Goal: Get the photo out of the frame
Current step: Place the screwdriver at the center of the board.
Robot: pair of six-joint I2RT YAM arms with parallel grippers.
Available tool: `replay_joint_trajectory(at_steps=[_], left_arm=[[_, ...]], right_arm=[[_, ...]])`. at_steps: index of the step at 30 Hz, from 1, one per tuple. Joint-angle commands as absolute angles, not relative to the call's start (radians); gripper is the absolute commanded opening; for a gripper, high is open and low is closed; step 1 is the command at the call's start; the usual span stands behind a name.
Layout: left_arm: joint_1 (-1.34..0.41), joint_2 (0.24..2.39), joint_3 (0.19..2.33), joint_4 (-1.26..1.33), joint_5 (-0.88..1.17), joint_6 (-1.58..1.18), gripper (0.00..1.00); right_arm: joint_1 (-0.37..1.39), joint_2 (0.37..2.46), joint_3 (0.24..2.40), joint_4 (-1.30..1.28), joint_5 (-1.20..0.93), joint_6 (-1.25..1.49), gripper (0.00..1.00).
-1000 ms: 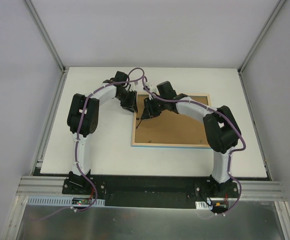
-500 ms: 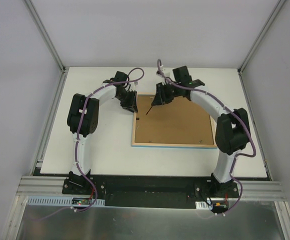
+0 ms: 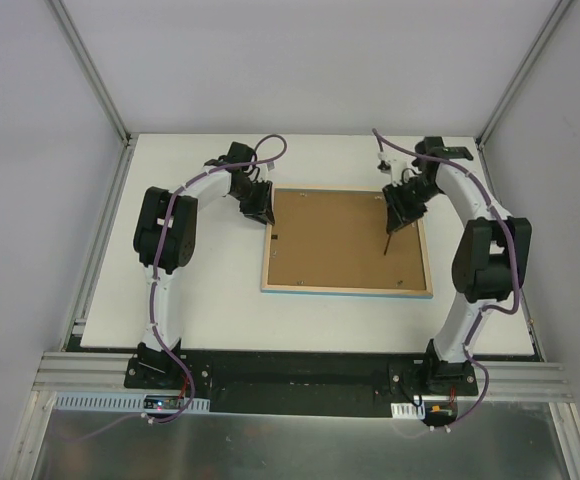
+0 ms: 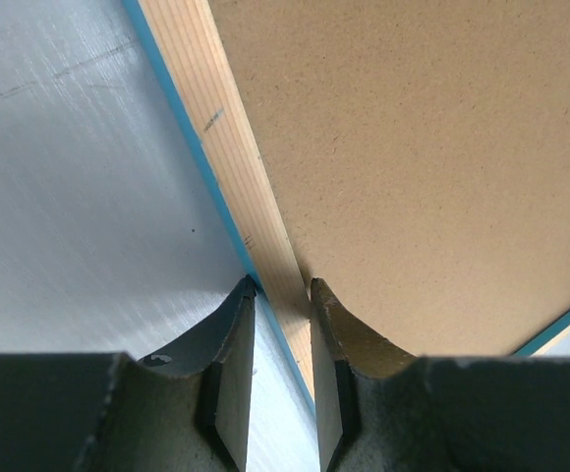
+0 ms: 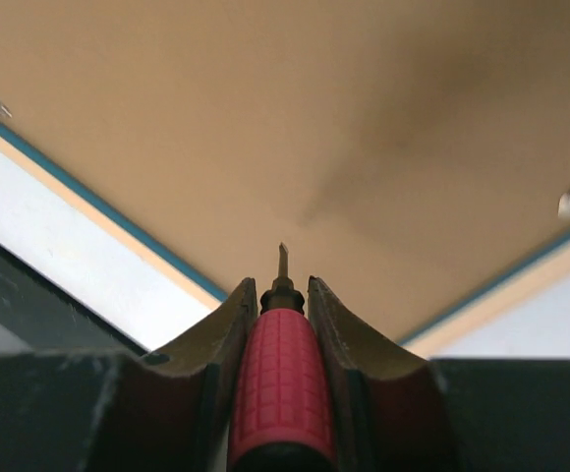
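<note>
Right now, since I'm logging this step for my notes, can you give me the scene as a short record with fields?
frame: face down on the table, brown back panel up
photo: not visible
left hand: closed on the frame's left rim, near its far corner
right hand: grips a red-handled screwdriver
screwdriver tip: over the back panel's right side; contact unclear
</note>
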State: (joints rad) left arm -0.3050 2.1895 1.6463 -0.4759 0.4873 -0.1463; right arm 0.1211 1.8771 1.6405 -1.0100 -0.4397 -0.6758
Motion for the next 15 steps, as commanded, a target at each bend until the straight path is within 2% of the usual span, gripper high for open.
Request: replay_joint_trajectory(at_steps=[1,8,15], left_arm=[[-0.287,2.194,1.628,-0.489,0.425,-0.126,0.13],[-0.285,2.181,1.624,-0.489,0.413,-0.13,0.13],[-0.27,2.177,1.618,-0.489,0.318,-0.15,0.07]], right_arm=[[-0.032,1.792,1.566,-1.196,-0.382,-0.836,0.01],[-0.251,1.83,1.552,-1.302,-0.387,-0.959,0.01],[-0.324,1.919,1.575,-1.31,-0.236,-1.009,0.01]])
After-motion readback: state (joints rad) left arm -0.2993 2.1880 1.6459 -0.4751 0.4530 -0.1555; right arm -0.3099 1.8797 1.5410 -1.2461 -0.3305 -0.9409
